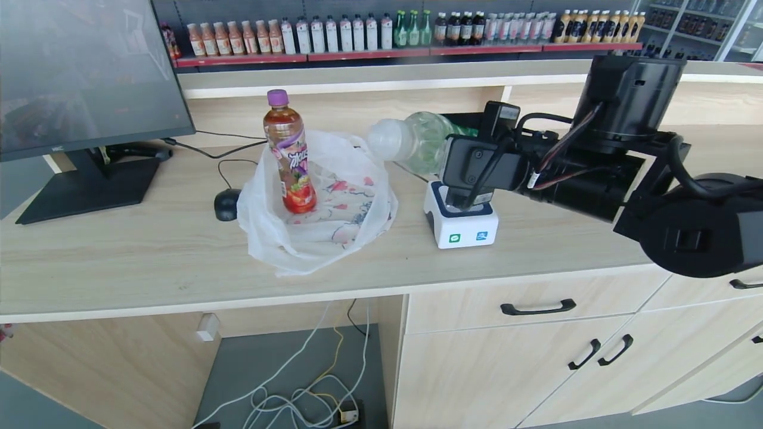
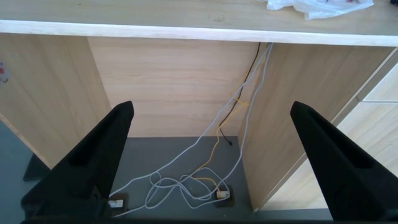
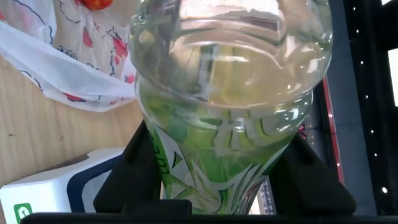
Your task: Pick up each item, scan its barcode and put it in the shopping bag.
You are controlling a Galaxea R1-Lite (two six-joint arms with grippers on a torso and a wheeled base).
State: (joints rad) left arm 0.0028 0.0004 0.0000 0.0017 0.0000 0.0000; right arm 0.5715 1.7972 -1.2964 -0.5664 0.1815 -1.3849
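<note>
The bench (image 1: 149, 256) ran above the left fingers (image 2: 93, 162), which hung below its top edge. They were spread wide, with nothing between them. Beyond their tips lay the open recess under the bench, where loose cables (image 2: 205, 180) were coiled on the floor.

A dark monitor (image 1: 83, 65) stood on the bench, well away from the right fingers (image 3: 127, 177), on the far side of the bag from them.

The white shopping bag (image 1: 351, 202) sat open on the bench just beyond the tips of the right fingers, on the robot's left of them. Its printed plastic was slumped outward around its mouth.

The right fingers pinched a clear bottle (image 1: 417, 140) with a green label, one finger on either side of the labelled part. The bottle was held above the bench, lying nearly level. Its clear rounded end stuck out past the fingertips toward the bag, close to the bag's near rim and above it.

A tea bottle (image 1: 289, 155) with a purple cap stood upright inside the bag, apart from the right fingers and farther from them than the bag's near edge.

The white barcode scanner (image 1: 462, 229) rested on the bench right under the right fingers, beside the bag and apart from the held bottle.

A black mouse (image 1: 226, 204) lay on the bench against the bag's far side, well apart from both pairs of fingers.
</note>
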